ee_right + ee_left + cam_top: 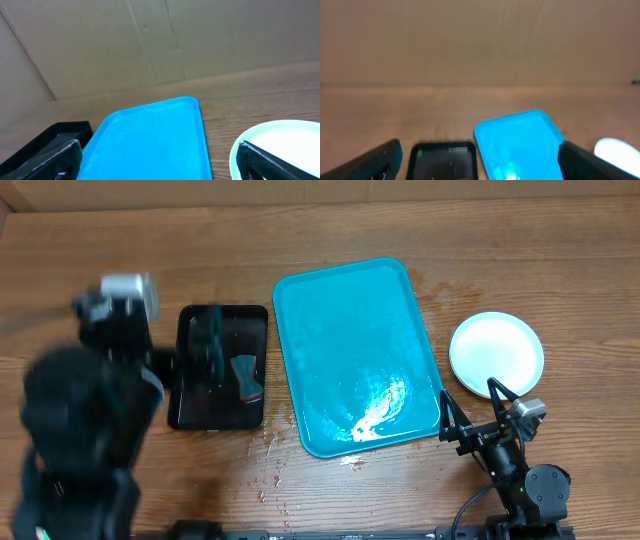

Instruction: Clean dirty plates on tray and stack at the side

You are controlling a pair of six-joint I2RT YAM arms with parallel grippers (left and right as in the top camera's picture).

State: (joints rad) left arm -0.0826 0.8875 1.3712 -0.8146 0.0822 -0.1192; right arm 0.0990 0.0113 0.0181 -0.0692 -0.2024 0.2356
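Observation:
The turquoise tray (355, 355) lies mid-table with nothing on it, and a wet glare shows at its near end. Of the plates, one pale round disc (496, 352) shows on the wood to the tray's right, and what lies under it I cannot tell. My right gripper (472, 402) hovers open just near of that plate, by the tray's near right corner. In the right wrist view the gripper (160, 152) spans the tray (150, 140) and the plate's rim (280, 140). My left gripper (480, 150) is open and empty above the black tray (442, 160). The left arm (90, 400) is blurred.
A smaller black tray (220, 365) left of the turquoise one holds a dark scrubbing tool (245, 375). Water drops (270, 470) spot the wood near the tray's front edge. A cardboard wall (150, 40) runs along the far side of the table.

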